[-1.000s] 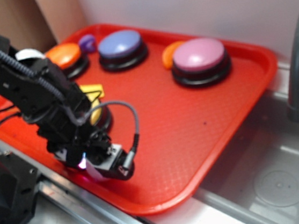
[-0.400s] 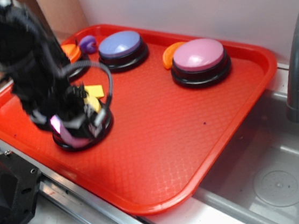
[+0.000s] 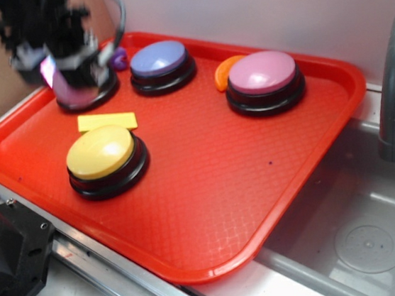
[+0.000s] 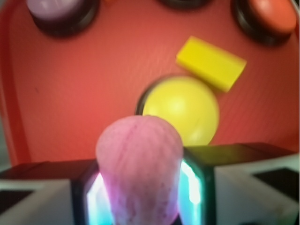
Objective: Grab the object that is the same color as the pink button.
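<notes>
The pink dimpled ball (image 4: pixel 139 168) sits squeezed between my gripper's (image 4: pixel 139 194) lit fingers, filling the gap. From the exterior view the gripper (image 3: pixel 64 74) hangs raised over the tray's back left corner, motion-blurred, with the pink ball (image 3: pixel 69 87) in it. The pink button (image 3: pixel 263 71) stands at the tray's back right, far from the gripper; in the wrist view the pink button (image 4: pixel 52 7) is at the top left edge.
On the red tray (image 3: pixel 215 181) stand a yellow button (image 3: pixel 101 150), a flat yellow block (image 3: pixel 107 121), a blue-purple button (image 3: pixel 159 57), a small purple ball (image 3: pixel 117 57) and an orange piece (image 3: pixel 223 72). An orange button (image 4: pixel 272 11) shows top right in the wrist view. A grey faucet (image 3: pixel 394 90) and sink (image 3: pixel 364 229) lie right.
The gripper has travelled from the tray's front edge, past the yellow button, up to the back left corner, carrying the pink ball throughout.
</notes>
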### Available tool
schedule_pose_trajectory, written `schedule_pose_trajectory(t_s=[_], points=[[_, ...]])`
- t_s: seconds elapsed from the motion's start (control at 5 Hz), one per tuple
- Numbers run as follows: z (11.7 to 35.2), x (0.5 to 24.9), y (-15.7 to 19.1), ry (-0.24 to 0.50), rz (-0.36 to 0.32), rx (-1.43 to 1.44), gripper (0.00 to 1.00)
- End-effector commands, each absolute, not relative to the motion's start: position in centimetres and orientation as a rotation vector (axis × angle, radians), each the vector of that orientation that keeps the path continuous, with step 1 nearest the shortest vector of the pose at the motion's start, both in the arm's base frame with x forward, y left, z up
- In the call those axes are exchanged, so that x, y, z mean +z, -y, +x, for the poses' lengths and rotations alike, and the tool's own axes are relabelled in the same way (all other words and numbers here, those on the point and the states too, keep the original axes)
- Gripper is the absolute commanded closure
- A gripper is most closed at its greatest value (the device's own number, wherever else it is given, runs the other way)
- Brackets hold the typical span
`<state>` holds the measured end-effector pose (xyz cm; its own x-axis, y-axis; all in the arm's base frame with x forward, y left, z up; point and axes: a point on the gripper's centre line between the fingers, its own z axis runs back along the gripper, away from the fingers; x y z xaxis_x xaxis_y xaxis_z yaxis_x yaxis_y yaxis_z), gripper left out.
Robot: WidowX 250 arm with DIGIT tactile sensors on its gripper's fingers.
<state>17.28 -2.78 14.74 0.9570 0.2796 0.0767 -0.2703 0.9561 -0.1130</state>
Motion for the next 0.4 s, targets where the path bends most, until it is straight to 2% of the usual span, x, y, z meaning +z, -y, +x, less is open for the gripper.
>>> schedule_pose_trajectory(t_s=[0.0,0.2], points=[[20.73,20.15,1.04,0.201,-0.09,0.251,1.0],[20.47,19.93,0.96,0.193,-0.082,0.277,1.0]])
